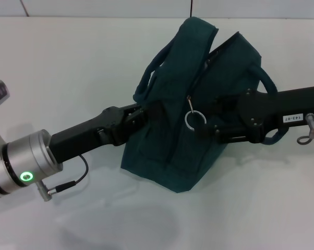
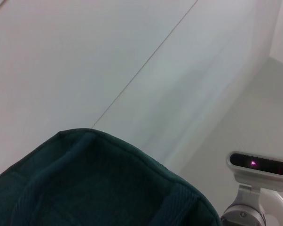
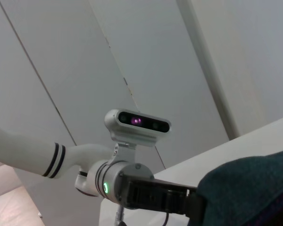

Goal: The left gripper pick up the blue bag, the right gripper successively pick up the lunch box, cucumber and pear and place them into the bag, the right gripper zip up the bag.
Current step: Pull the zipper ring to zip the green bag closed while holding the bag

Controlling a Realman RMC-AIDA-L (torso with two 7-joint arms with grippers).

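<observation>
Well, the blue bag stands on the white table, squeezed between the 2 arms, its long axis running up from a wide base near the robot to a narrower top tilted away and a bit to the right. Its 2 loop handles arch off either side, and the metal ring zipper pull hangs down the middle seam.

The left gripper presses into the bag's left side, fingertips buried in the fabric, so I cannot tell how wide it is. The right gripper sits just beside the ring, and its fingers are in view, parted.

Only the left wrist view shows the bag's top edge close up; the right wrist and head views both show the left arm's green light.
</observation>
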